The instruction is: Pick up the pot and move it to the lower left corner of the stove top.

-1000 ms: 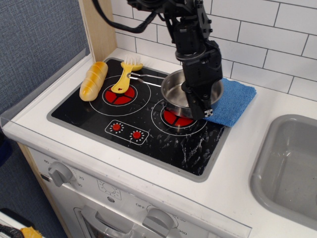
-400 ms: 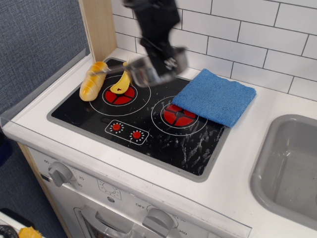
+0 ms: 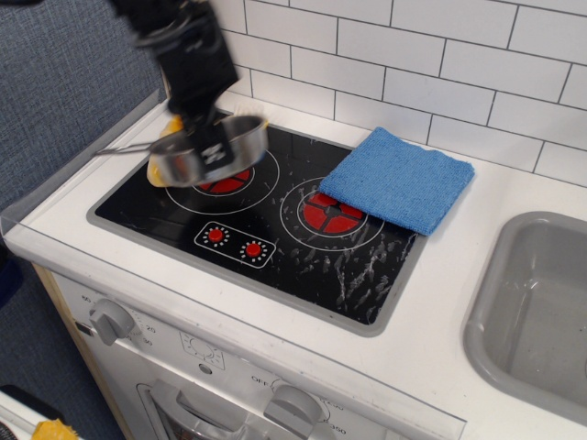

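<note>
The shiny steel pot (image 3: 220, 151) hangs in the air above the left burner of the black stove top (image 3: 275, 234), tilted, with its thin wire handle (image 3: 128, 148) pointing left past the stove's edge. My gripper (image 3: 204, 137) comes down from the upper left and is shut on the pot's rim. The arm and pot are motion-blurred. They hide most of the bread roll and yellow brush behind them.
A blue cloth (image 3: 399, 179) lies over the stove's back right corner and part of the right burner (image 3: 332, 213). A bread roll (image 3: 163, 170) peeks out at the stove's left edge. A grey sink (image 3: 541, 302) is at right. The tiled wall stands behind.
The pot was lifted off the right burner and carried left across the stove, now over the left burner. The blue cloth is uncovered.
</note>
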You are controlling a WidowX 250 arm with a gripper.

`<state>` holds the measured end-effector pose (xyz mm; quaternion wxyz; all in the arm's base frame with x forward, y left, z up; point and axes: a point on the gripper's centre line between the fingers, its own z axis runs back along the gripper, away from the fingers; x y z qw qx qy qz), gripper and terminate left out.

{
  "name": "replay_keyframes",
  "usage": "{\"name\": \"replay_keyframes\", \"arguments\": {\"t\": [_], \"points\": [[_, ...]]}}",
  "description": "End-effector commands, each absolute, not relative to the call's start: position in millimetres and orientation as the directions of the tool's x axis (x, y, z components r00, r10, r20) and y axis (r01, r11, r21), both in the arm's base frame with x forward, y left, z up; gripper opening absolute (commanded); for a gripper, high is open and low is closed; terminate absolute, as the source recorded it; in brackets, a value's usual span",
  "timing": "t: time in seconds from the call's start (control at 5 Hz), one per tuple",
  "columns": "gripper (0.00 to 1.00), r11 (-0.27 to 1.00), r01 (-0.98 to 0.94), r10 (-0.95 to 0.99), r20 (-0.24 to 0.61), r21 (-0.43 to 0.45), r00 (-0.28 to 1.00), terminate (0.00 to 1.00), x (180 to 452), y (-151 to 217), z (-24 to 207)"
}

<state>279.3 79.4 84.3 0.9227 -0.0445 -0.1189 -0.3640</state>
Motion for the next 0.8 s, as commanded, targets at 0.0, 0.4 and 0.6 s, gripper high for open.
{"name": "replay_keyframes", "arguments": {"t": [0.0,0.4,0.6], "points": [[0.0,0.714,0.698,-0.692,0.206,0.055,0.692,0.0,238,101,70],[1.0,0.75,0.66,-0.656,0.17,0.045,0.735,0.0,238,108,63],[1.0,0.805,0.593,-0.589,0.109,-0.009,0.801,0.0,239,112,55]]}}
